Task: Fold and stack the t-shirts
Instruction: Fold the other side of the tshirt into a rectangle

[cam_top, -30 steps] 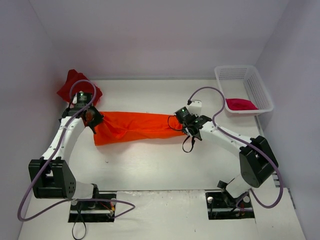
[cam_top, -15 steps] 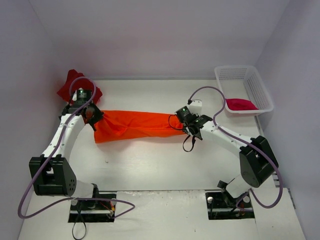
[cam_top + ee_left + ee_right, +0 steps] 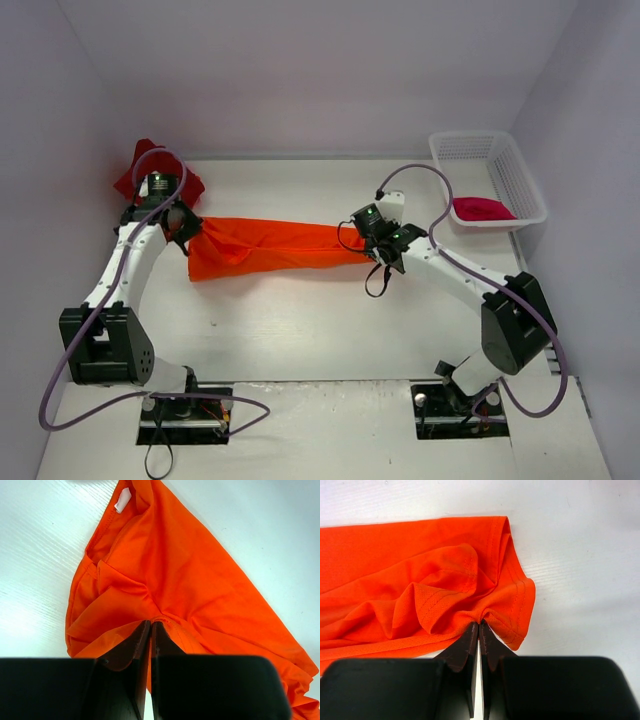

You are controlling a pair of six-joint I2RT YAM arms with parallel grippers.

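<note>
A bright orange t-shirt [image 3: 268, 246] is stretched out as a long band across the table between both arms. My left gripper [image 3: 190, 236] is shut on its left end; the cloth [image 3: 165, 575] bunches at the pinched tips [image 3: 151, 624]. My right gripper [image 3: 362, 246] is shut on the right hem [image 3: 510, 600], which puckers at the tips [image 3: 478, 625]. A dark red t-shirt [image 3: 140, 172] lies crumpled at the far left corner behind the left arm. A crimson-pink t-shirt [image 3: 482, 209] lies in the basket.
A white mesh basket [image 3: 520, 180] stands at the far right by the wall. Purple cables loop over both arms. The arm bases [image 3: 180, 400] sit at the near edge. Walls close in on three sides.
Both grippers have carried the orange t-shirt a little farther from the bases, keeping it stretched. The left arm now stands nearer the dark red t-shirt.
</note>
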